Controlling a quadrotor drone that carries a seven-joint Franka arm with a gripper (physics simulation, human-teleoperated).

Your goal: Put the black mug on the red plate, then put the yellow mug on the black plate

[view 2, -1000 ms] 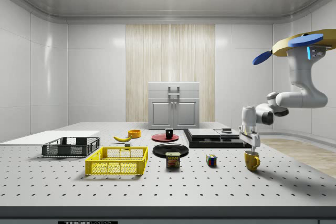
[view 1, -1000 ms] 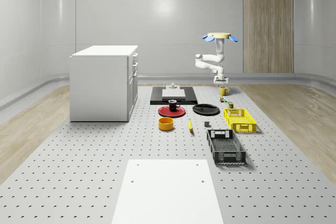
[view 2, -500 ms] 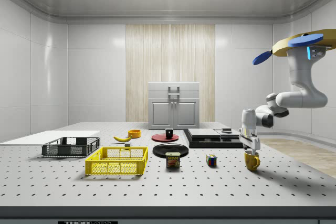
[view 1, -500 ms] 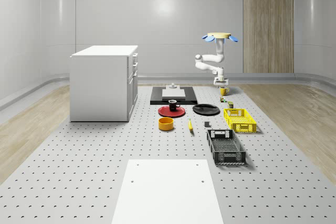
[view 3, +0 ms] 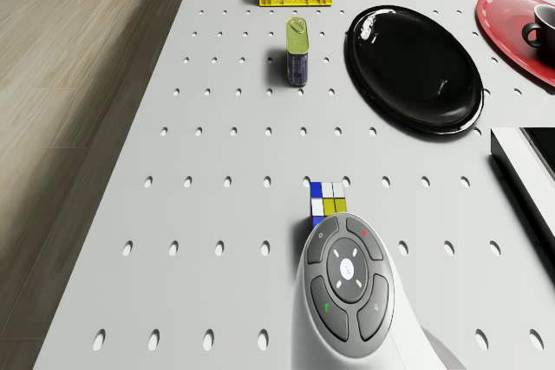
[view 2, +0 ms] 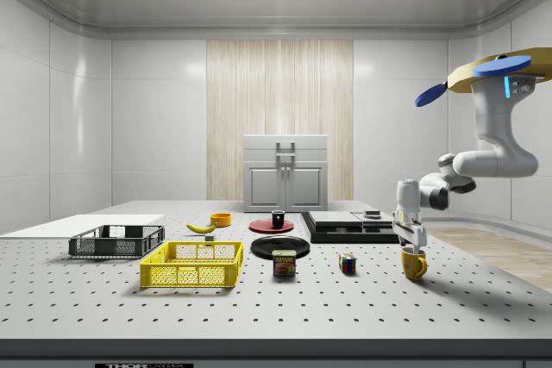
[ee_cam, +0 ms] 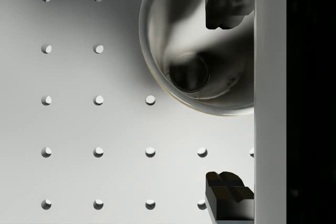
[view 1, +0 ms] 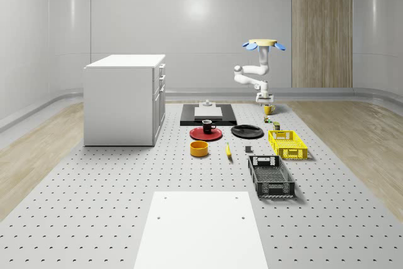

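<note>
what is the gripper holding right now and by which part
Nothing is held yet. The gripper is open, straddling the rim of the yellow mug, which stands on the table.

- The black mug (view 1: 208, 126) stands upright on the red plate (view 1: 206, 134), its handle toward the whole-scene view's right; in the side view it (view 2: 278, 219) rises from the middle of the plate (view 2: 271, 227).
- The red plate is a flat round disc lying on the perforated table, in front of the dark slab.
- The black plate (view 1: 247, 131) is round and glossy, bare on top, just beside the red plate on the whole-scene view's right; seen too from the drone (view 3: 414, 67).
- The yellow mug (view 2: 414, 264) stands upright on the table, well apart from both plates toward the side view's right, its rim facing up (ee_cam: 197, 45).
</note>
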